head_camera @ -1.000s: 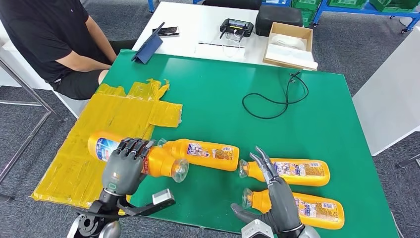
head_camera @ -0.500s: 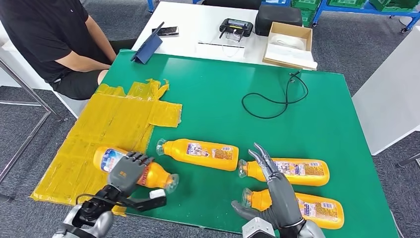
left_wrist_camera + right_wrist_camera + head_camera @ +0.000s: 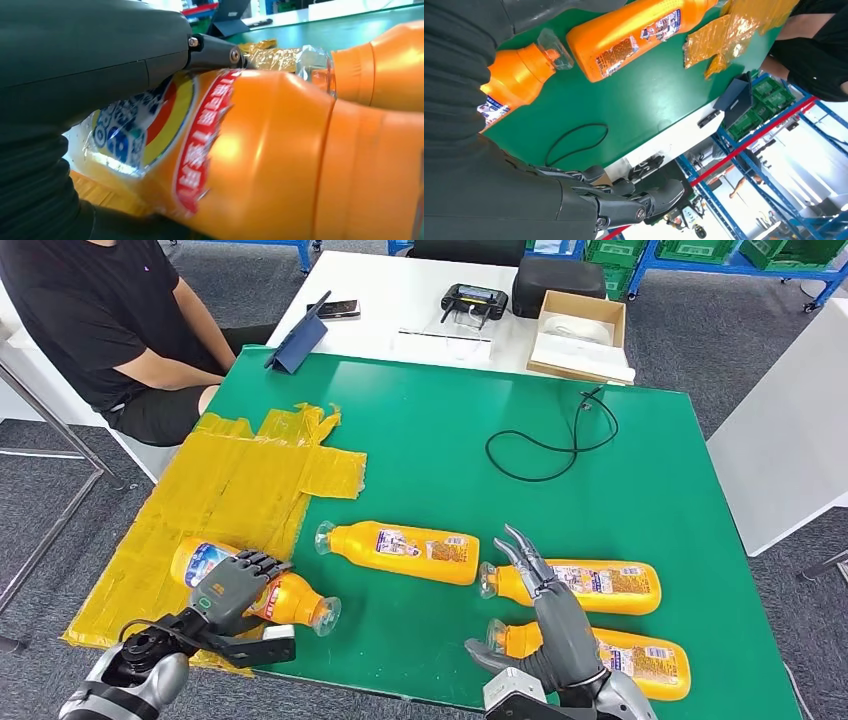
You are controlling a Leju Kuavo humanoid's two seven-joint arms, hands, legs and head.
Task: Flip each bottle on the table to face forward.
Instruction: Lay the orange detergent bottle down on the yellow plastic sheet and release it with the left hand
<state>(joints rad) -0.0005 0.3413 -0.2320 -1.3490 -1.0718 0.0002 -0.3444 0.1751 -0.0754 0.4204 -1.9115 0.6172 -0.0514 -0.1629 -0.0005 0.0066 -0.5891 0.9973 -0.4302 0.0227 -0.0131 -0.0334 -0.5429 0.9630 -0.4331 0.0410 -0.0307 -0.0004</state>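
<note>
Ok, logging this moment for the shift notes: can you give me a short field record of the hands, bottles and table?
left hand: holds the left bottle, which lies partly on the yellow sheet
right hand: fingers apart, holding nothing, above the two right bottles
bottles: four, all lying down
middle bottle: untouched
table: green, black cable at the far side
person: seated at the far left corner

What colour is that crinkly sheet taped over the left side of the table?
Yellow. The sheet lies on the green table, clearest in the head view.
</note>
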